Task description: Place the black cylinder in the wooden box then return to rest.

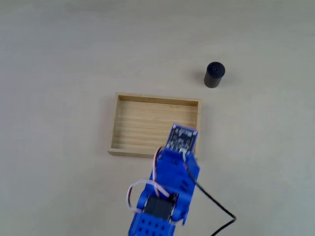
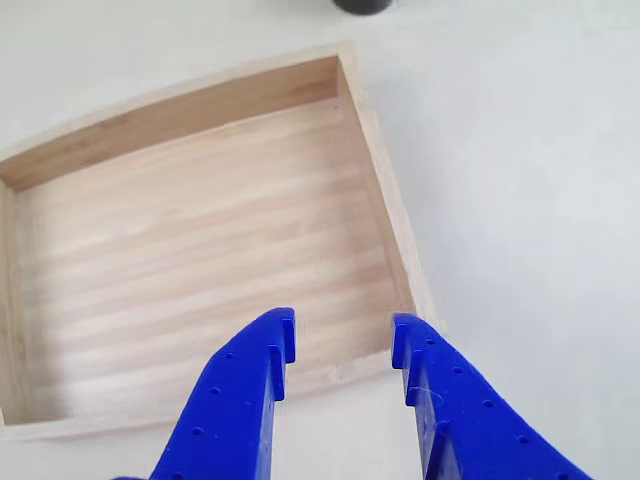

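Two blue fingers point(image 2: 250, 390) of the gripper point(image 2: 342, 335) are sitting parted and holding nothing, hanging over the box's point(image 2: 180, 110) near right corner. Cylinder point(image 1: 214, 74) is standing on the table point(image 1: 59, 54) well beyond the gripper, off to its right in the fixed view, outside the box.

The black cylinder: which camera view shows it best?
The fixed view. There the cylinder stands whole on the table, apart from the box and beyond its far right corner. In the other view, the cylinder shows as a dark sliver cut by the top edge, past the box's far corner.
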`<state>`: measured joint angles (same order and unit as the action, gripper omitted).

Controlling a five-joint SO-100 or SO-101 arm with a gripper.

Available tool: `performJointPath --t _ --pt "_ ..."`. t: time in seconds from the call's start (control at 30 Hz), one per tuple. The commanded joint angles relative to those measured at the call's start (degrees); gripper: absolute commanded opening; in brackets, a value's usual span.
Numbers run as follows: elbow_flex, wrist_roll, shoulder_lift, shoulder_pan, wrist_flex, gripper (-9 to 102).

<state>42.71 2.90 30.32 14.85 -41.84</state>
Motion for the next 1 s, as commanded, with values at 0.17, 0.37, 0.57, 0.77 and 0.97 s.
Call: performJointPath --t 0.17,0.37,0.57,0.77,0.97 --pt "-24.52 4.48 -18.37 0.26 5.54 13" --pt "-31.46 5.10 -26.19 0.88 8.61 16" --pt "-37.62 5.10 -32.96 2.02 9.67 26" --pt "-42.80 5.10 -38.50 3.08 10.28 31" --pt "-48.52 5.10 -43.68 3.96 11.07 33"
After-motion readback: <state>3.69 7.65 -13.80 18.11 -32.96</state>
